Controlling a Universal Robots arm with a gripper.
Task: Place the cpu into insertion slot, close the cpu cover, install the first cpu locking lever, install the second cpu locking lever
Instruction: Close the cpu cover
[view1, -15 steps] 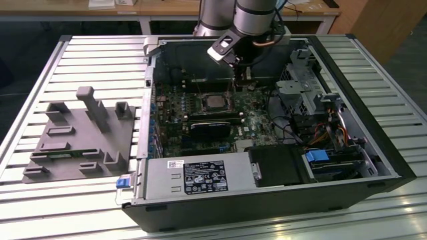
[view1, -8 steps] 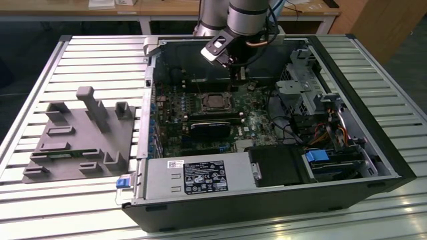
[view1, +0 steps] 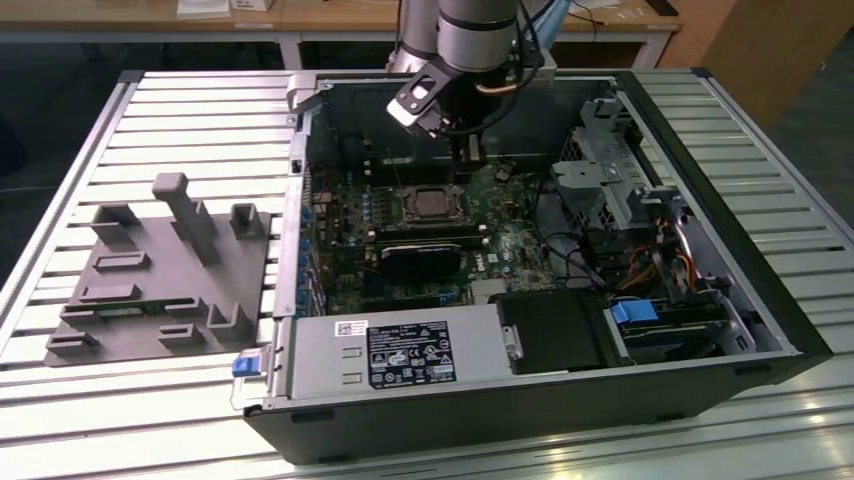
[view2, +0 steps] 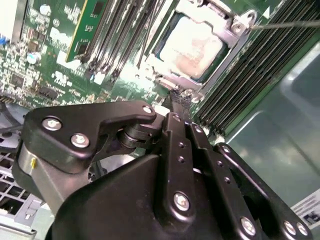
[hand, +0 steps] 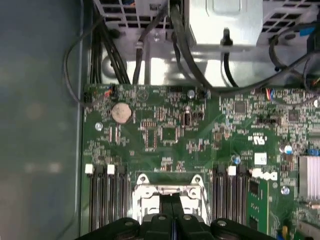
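Slatted desk (view1: 187, 110) carrying an open computer case (view1: 790, 325), with the arm reaching down into it. Motherboard (hand: 165, 135) directly beneath the gripper (view2: 177, 100). Gripper narrow, fingers pressed together with nothing visibly pinched, tips just at the near edge of the insertion slot (hand: 141, 181).

Seems well along: cpu cover (view2: 161, 72) lying flat over the slot, cpu (view2: 192, 46) seated inside and showing through the window, just ahead of the fingertips. Thin metal rod (view2: 287, 23), probably a locking lever, running off from the slot's corner farthest from the gripper. Hard to tell whether latched, so the lever work is judged unfinished.

Around it:
- Grey fixture block (view1: 160, 270) out on the desk, well apart from the gripper.
- Power supply (view1: 387, 358) across the board, also well apart.
- Memory slots (view2: 255, 75) flanking the slot on either side of the fingers, near enough to crowd them.
- Dark cables (hand: 190, 55) past the board's far edge.
- Coin cell (hand: 121, 112) ahead of the gripper, clear of the work.
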